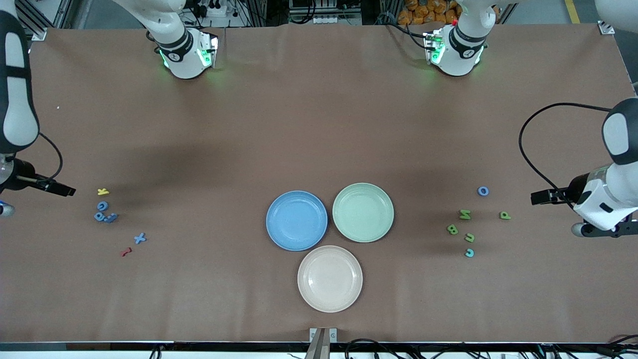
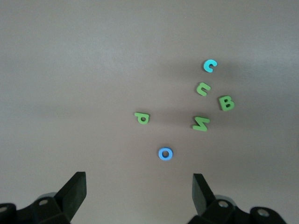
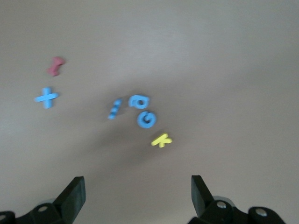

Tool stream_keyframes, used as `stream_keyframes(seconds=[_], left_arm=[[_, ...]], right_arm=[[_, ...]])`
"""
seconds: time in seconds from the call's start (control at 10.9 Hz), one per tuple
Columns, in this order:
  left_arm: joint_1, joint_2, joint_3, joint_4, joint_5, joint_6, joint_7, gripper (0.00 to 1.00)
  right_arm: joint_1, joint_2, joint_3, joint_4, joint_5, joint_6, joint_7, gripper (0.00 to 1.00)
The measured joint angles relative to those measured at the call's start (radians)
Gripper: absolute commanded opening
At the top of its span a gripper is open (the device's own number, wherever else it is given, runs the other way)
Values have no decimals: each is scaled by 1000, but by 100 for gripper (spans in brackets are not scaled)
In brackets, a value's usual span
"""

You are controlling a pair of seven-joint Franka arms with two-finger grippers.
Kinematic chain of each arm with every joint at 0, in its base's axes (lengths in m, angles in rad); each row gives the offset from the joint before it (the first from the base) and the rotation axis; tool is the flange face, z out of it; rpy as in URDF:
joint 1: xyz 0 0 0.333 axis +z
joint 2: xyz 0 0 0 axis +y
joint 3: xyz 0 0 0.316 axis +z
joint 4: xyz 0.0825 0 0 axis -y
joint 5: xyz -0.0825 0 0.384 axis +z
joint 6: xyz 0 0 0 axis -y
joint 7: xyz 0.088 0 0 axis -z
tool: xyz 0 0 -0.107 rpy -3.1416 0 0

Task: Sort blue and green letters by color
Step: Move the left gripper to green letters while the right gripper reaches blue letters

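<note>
Front view: a brown table [image 1: 319,124] carries 3 plates touching in a cluster at its middle: a blue plate [image 1: 296,220], a green plate [image 1: 363,212] beside it, and a cream plate [image 1: 330,278] nearest the camera.

At the left arm's end of the table the left gripper [image 2: 139,191] hangs with its fingers spread wide, holding nothing. Below it lie 4 green letters: an N [image 1: 465,214], a B [image 1: 452,229], a P [image 1: 505,215] and a small curved piece [image 1: 469,237]. A blue O [image 1: 483,191] lies farther from the camera than these, and a cyan C [image 1: 469,253] nearer.

At the right arm's end the right gripper [image 3: 138,191] is likewise wide open and empty. Below it sit a blue G [image 1: 102,205], 2 more blue letters [image 1: 105,217] close together, and a blue X [image 1: 140,238] nearer the camera. A yellow K [image 1: 103,191] and a red letter [image 1: 126,252] lie among them.
</note>
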Motion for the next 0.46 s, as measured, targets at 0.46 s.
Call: stream_keyframes(seconds=[0.46], left_arm=[[23, 60, -2, -79, 12, 194, 67, 100]], right_arm=[[-38, 133, 5, 53, 1, 83, 69, 100]])
